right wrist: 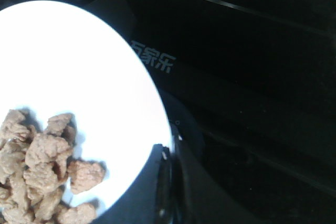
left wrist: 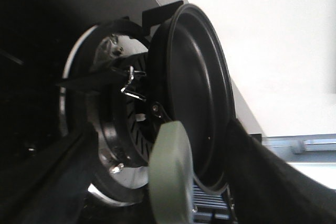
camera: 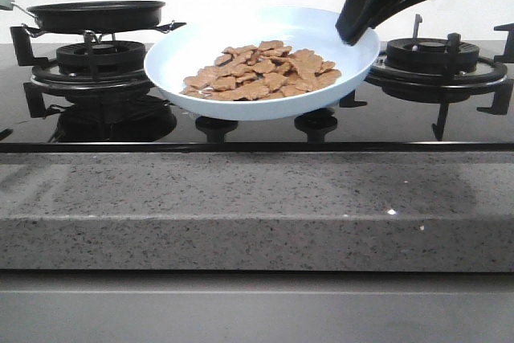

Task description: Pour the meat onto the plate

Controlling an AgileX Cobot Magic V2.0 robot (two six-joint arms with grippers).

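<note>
The pale blue-white plate (camera: 181, 50) is held above the black cooktop, tilted down toward the front left. The meat (camera: 261, 74), a heap of orange-brown pieces, lies on it. My right gripper (camera: 353, 34) is shut on the plate's right rim. In the right wrist view the gripper (right wrist: 170, 182) pinches the rim of the plate (right wrist: 94, 77), with the meat (right wrist: 37, 166) beside it. The black frying pan (camera: 96, 15) sits empty on the left burner. In the left wrist view my left gripper (left wrist: 168, 192) is open, its fingers either side of the pan's pale green handle (left wrist: 168, 166), apart from it.
A burner grate (camera: 434, 66) stands right of the plate, and the left burner (camera: 100, 62) is under the pan (left wrist: 194, 87). The glossy black cooktop (camera: 257, 130) ends at a grey speckled counter edge (camera: 257, 206). A white wall lies behind.
</note>
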